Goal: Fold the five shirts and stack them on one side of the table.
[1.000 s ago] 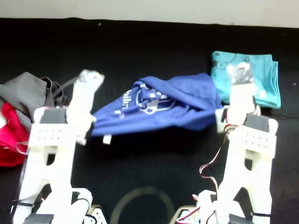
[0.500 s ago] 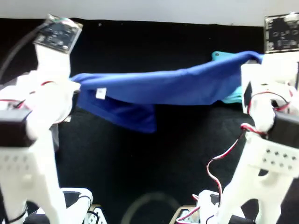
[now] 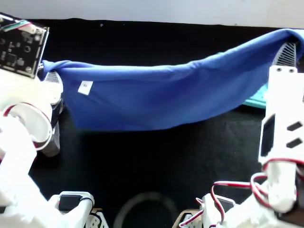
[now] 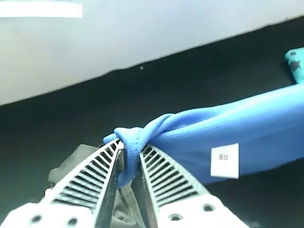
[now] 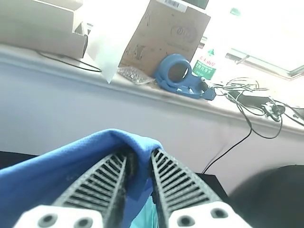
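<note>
Soft, even room light over a dark tabletop, with harsh glare behind one arm.
In the high view the matte black tabletop (image 3: 142, 180) soaks up the light and carries no distinct shadows. The royal-blue knit shirt (image 3: 156, 95) is evenly lit and darkens slightly along its hanging lower edge. In the left wrist view the pale grey wall (image 4: 142, 33) is bright and holds a washed-out white strip (image 4: 40, 9). In the right wrist view strong light floods the cluttered white ledge (image 5: 57, 59), and the burnt-out white patch (image 5: 256, 28) behind it loses all detail.
</note>
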Tool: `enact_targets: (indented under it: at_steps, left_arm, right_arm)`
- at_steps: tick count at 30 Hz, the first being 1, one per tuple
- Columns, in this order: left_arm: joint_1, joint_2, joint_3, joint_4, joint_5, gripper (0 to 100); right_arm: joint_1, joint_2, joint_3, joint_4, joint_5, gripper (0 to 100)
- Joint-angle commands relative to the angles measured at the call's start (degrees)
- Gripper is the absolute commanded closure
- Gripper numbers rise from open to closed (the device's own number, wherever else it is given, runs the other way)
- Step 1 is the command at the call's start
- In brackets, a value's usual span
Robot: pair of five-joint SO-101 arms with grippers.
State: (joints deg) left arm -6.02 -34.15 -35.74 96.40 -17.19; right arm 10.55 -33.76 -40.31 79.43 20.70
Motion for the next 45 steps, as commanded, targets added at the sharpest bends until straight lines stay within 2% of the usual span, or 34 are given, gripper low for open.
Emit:
enact_targets:
  at_steps: [1, 5, 12, 18, 25, 27, 32, 37, 45]
  left_arm:
    - [0.0, -0.7, -4.0, 0.4, 0.5, 99]
    - [-0.3, -0.7, -6.1, 0.4, 0.4, 99]
    - [-7.7, 0.0, -6.0, -0.2, 0.3, 99]
    - [-8.0, -0.5, -6.0, -1.8, 0.2, 99]
    - [-8.0, -0.1, -5.9, -0.1, 0.4, 99]
    - [-8.0, -0.1, -3.0, 0.4, 0.4, 99]
    - [-8.0, -0.6, 13.1, 0.3, 0.4, 99]
    - [-10.1, -0.7, 25.9, -4.0, 0.4, 99]
    - [-14.2, -12.9, 27.2, -6.1, 0.3, 99]
  right_arm:
    - [0.5, -0.7, -5.8, 1.1, -0.5, 99.3]
    - [0.6, -0.7, -10.2, 1.5, -0.4, 99.3]
    - [0.6, 0.0, -11.8, 0.2, 2.3, 99.3]
    - [0.6, -0.7, -12.3, -4.7, 2.3, 99.3]
    - [0.7, -3.3, -13.0, -5.0, 2.3, 99.3]
    - [0.7, -4.6, -13.0, -5.1, 2.3, 99.3]
    - [0.7, -5.0, -12.5, -4.9, 2.3, 99.3]
    - [0.6, -4.9, -12.4, -4.8, 2.3, 99.3]
    - [0.6, -5.4, -13.0, -4.5, 2.3, 99.3]
